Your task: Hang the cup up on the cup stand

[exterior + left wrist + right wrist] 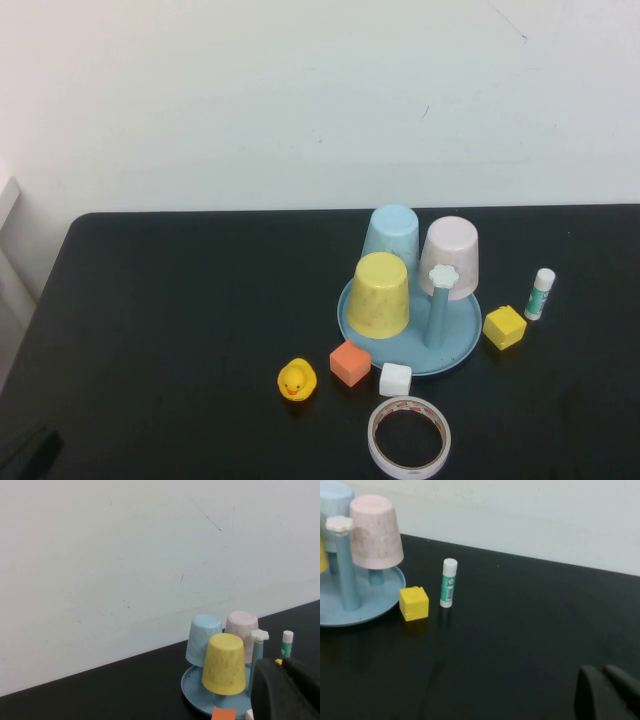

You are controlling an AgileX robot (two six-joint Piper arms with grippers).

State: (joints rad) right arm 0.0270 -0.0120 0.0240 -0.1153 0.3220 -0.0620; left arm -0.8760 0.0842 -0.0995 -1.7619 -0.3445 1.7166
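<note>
Cup [381, 294] upside down on cup stand [463, 347], two cups behind; blocks and tape roll [409, 437] near, glue stick [540, 294] right.

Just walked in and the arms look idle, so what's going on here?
Nothing is being handled right now. The yellow cup already sits upside down on the cup stand, alongside the light blue cup and the pale pink cup; one peg is bare. The left gripper is shut and empty, pulled back at the table's near left. The right gripper is shut and empty too, over bare table, apart from the glue stick.
</note>
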